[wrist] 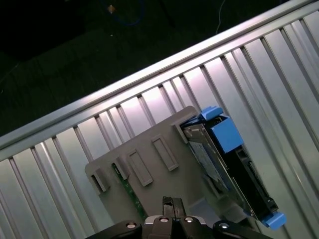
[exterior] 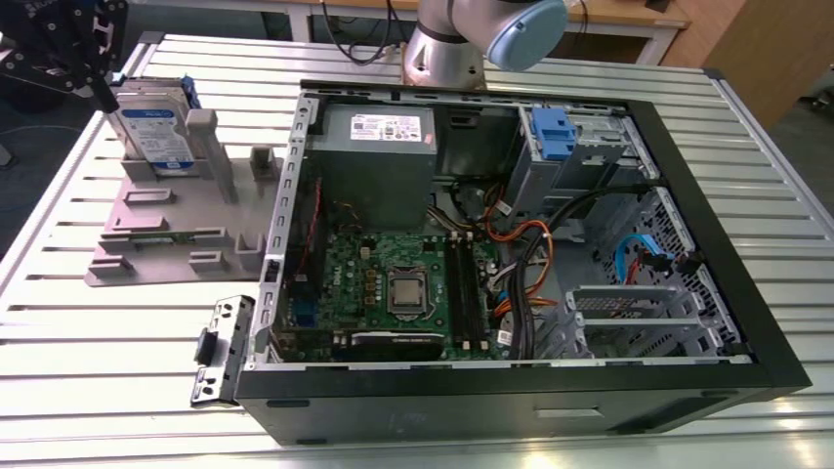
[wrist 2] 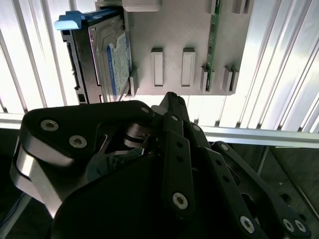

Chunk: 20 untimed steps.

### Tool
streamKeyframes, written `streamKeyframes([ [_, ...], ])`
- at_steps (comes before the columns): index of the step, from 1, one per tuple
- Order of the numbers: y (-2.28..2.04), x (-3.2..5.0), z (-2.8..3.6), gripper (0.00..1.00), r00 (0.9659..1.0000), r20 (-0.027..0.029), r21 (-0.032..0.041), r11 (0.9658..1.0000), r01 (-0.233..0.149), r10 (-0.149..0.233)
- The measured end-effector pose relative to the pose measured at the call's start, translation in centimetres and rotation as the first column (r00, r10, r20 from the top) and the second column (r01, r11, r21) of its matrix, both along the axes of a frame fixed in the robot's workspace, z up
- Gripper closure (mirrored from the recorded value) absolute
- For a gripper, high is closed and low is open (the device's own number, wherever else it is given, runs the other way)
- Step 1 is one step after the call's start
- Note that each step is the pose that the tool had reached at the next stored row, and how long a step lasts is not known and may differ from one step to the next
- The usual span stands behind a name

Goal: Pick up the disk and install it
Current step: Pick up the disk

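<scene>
Disk [exterior: 147, 132] stood upright in grey stand [exterior: 163, 225] on table [exterior: 92, 342], beside open computer case [exterior: 729, 322]. Gripper [exterior: 98, 93] held near disk, not touching. Fingers [wrist: 167, 206] pressed together, nothing gripped.

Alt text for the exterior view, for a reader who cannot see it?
The disk stands upright in a grey plastic stand at the exterior view's left, and the black gripper hovers close to its top. Beside the stand, an open computer case with its motherboard exposed sits on a slatted metal table.
</scene>
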State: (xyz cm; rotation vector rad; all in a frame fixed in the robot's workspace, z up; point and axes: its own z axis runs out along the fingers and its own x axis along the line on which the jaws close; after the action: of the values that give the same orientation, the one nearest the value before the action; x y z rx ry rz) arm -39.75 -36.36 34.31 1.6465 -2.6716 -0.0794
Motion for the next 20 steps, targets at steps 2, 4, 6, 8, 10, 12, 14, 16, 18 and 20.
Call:
streamKeyframes([
  [2,0.00,0.00,0.00,0.90,1.0000,0.0000,0.0000,1.0000,-0.004,0.004],
  [4,0.00,0.00,0.00,0.90,1.0000,0.0000,0.0000,1.0000,-0.007,0.007],
  [6,0.00,0.00,0.00,0.90,0.9999,0.0000,0.0000,0.9999,-0.011,0.011],
  [8,0.00,0.00,0.00,0.90,0.9999,0.0000,0.0000,0.9999,-0.015,0.015],
  [10,0.00,0.00,0.00,0.90,0.9998,0.0000,0.0000,0.9998,-0.018,0.018],
  [12,0.00,0.00,0.00,0.90,0.9998,0.0000,0.0000,0.9998,-0.022,0.022],
  [14,0.00,0.00,0.00,0.90,0.9997,0.0000,0.0000,0.9997,-0.026,0.026],
  [16,0.00,0.00,0.00,0.90,0.9996,0.0000,0.0000,0.9996,-0.030,0.030],
  [18,0.00,0.00,0.00,0.90,0.9994,0.0000,0.0000,0.9994,-0.033,0.033],
  [20,0.00,0.00,0.00,0.90,0.9993,0.0000,0.0000,0.9993,-0.037,0.037],
])
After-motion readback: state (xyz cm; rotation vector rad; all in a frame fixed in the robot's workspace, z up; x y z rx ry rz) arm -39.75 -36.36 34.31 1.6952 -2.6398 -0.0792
